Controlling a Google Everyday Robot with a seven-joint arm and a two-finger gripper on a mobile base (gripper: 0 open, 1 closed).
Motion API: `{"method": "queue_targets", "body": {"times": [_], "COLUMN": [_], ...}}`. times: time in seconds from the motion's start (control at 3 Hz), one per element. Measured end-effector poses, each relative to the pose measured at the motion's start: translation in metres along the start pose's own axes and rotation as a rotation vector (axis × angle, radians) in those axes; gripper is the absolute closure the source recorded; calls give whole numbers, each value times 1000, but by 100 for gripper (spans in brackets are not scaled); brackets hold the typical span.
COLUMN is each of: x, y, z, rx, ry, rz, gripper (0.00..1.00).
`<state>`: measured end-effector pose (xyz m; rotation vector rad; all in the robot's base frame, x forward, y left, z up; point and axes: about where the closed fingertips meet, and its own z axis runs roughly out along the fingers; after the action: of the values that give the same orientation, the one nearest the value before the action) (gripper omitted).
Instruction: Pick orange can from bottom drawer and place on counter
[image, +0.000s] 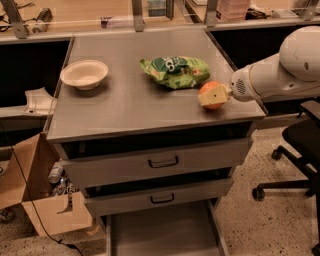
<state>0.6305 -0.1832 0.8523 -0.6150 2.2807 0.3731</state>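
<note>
The orange can (208, 90) looks like a small round orange ball and sits at the right side of the grey metal counter (130, 105), just right of the green snack bag. My gripper (213, 96) comes in from the right on the white arm and is opening around the orange can, with a pale finger (215, 94) across its front. The can is at the counter's surface. The bottom drawer (162, 232) stands pulled open at the foot of the cabinet, its flat floor bare.
A crinkled green snack bag (176, 71) lies mid-counter and a white bowl (84, 74) at the left. Two closed drawers with black handles (163, 162) sit below. A cardboard box (47, 200) stands at the left, an office chair (295, 155) at the right.
</note>
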Motion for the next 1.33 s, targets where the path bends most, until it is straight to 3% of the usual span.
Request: {"method": "queue_targets", "body": {"times": [0.33,1.0,1.33], "x": [0,0,0], "y": [0,0,0], "z": [0,0,0], "rx": [0,0,0], "ry": [0,0,0], "rz": [0,0,0], "gripper": [50,3,0]}}
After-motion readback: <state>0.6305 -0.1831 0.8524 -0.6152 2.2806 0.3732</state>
